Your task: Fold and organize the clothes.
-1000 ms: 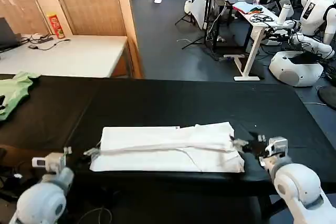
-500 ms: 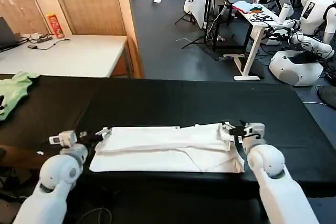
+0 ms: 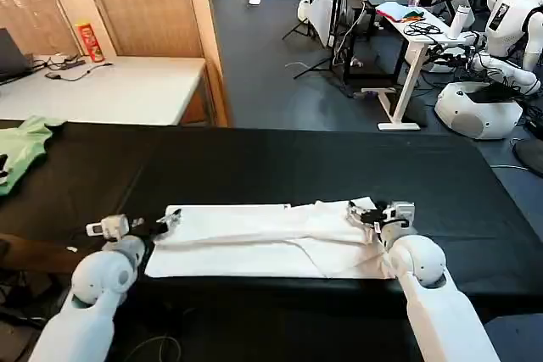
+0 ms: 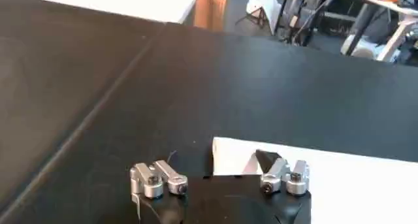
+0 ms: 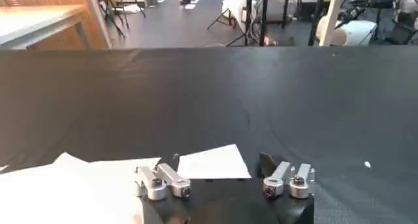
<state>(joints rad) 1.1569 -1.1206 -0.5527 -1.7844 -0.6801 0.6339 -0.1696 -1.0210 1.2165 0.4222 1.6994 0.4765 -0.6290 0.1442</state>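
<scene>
- I have brought both grippers in from the shirt's (image 3: 271, 239) near corners to its far edge on the counter (image 3: 254, 163).
- Left gripper (image 3: 167, 221) and right gripper (image 3: 371, 212) have jaws wide, ready to pinch for the next fold.

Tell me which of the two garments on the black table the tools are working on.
The white T-shirt, folded into a long strip at the near edge, with the left tool and right tool at its ends. The light-green garment lies apart, far left.

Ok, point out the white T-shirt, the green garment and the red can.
T-shirt (image 3: 254, 239): head view, middle of the folded cloth.
Green garment (image 3: 21, 150): head view, its middle, table's left edge.
Red can (image 3: 89, 41): head view, its side.
</scene>
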